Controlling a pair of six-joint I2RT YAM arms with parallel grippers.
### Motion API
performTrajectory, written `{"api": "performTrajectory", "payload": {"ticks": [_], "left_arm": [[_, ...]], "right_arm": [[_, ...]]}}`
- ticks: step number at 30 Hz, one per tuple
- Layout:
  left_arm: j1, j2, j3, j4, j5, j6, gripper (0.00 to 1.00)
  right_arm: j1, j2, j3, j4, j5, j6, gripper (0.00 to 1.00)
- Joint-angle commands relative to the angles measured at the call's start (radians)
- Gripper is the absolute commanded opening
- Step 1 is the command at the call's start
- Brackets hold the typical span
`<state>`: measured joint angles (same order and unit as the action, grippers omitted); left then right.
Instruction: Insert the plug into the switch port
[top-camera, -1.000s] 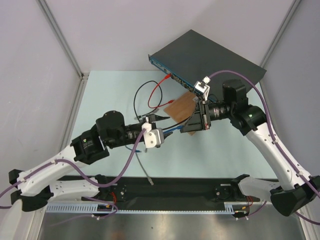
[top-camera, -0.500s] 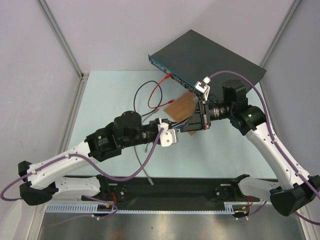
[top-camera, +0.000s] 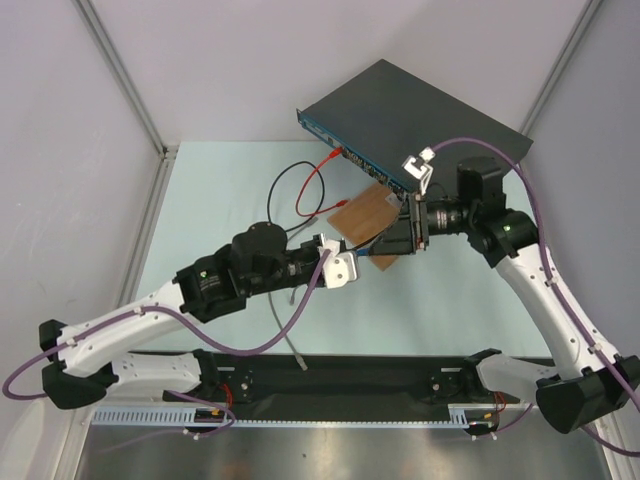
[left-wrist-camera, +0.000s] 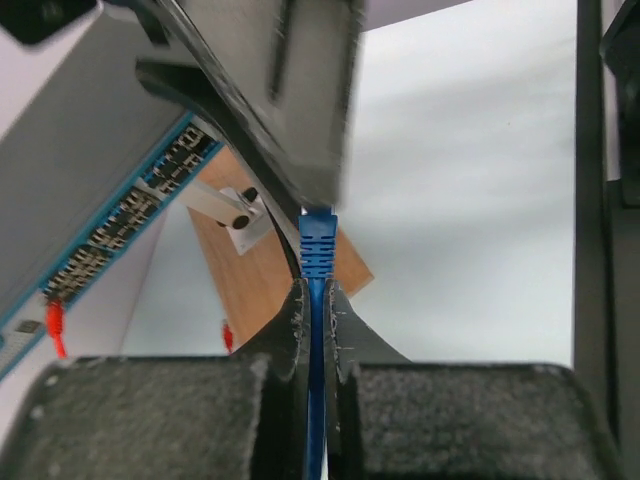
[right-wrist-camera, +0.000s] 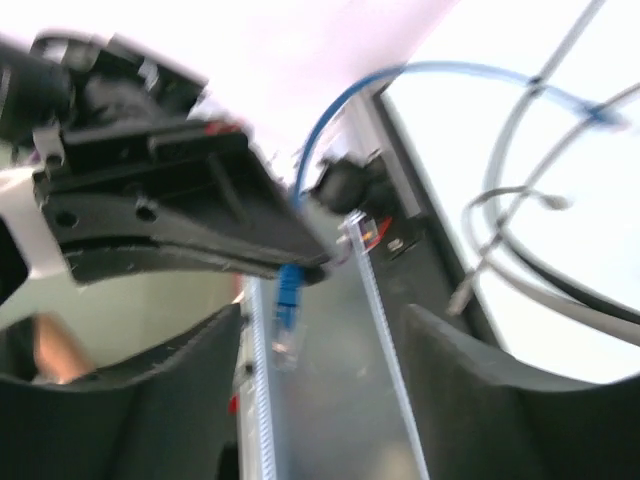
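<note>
The blue plug (right-wrist-camera: 288, 305) with a clear tip hangs between my right gripper's (right-wrist-camera: 320, 400) wide-apart fingers, touching neither: that gripper is open. My left gripper (left-wrist-camera: 318, 300) is shut on the blue cable just behind the plug's boot (left-wrist-camera: 317, 240). In the top view the two grippers meet nose to nose over the wooden board, left gripper (top-camera: 362, 256) and right gripper (top-camera: 392, 242), and the plug is hidden there. The switch (top-camera: 420, 110), a flat black box, lies at the back, and its blue socket strip (left-wrist-camera: 120, 230) shows to the left of the plug.
A brown wooden board (top-camera: 362, 215) with a small metal bracket (left-wrist-camera: 235, 205) lies below the grippers. A red lead (top-camera: 315, 185) and a black lead (top-camera: 280, 190) loop to the left of the switch. A grey cable (top-camera: 285, 330) trails toward the near edge.
My left arm reached right and its gripper closed on the blue cable. My right gripper let go, opened wide and drew back a little to the right.
</note>
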<state>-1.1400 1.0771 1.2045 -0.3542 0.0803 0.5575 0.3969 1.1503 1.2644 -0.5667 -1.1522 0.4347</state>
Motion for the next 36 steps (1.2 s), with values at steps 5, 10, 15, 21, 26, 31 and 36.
{"api": "performTrajectory", "payload": {"ticks": [5, 10, 15, 21, 26, 31, 36], "left_arm": [[-0.020, 0.069, 0.079, -0.015, -0.135, -0.289, 0.00], [-0.027, 0.209, 0.205, -0.117, -0.229, -0.479, 0.00], [-0.052, 0.306, 0.293, -0.166, -0.330, -0.611, 0.00], [-0.079, 0.395, 0.354, -0.187, -0.346, -0.679, 0.00], [-0.079, 0.463, 0.434, -0.209, -0.352, -0.708, 0.00], [-0.079, 0.556, 0.530, -0.226, -0.366, -0.714, 0.00], [-0.076, 0.633, 0.621, -0.247, -0.416, -0.706, 0.00]], "right_arm": [[-0.168, -0.060, 0.166, -0.027, 0.118, -0.111, 0.83], [-0.228, -0.121, 0.230, -0.042, 0.227, -0.186, 0.90], [-0.361, -0.172, 0.259, -0.149, 0.348, -0.208, 0.98], [-0.650, -0.173, 0.219, -0.288, 0.209, -0.169, 1.00], [-0.877, -0.115, 0.172, -0.366, 0.094, -0.163, 1.00], [-0.915, -0.101, 0.081, -0.294, 0.063, -0.117, 1.00], [-0.917, -0.095, -0.023, -0.171, 0.023, -0.024, 1.00]]}}
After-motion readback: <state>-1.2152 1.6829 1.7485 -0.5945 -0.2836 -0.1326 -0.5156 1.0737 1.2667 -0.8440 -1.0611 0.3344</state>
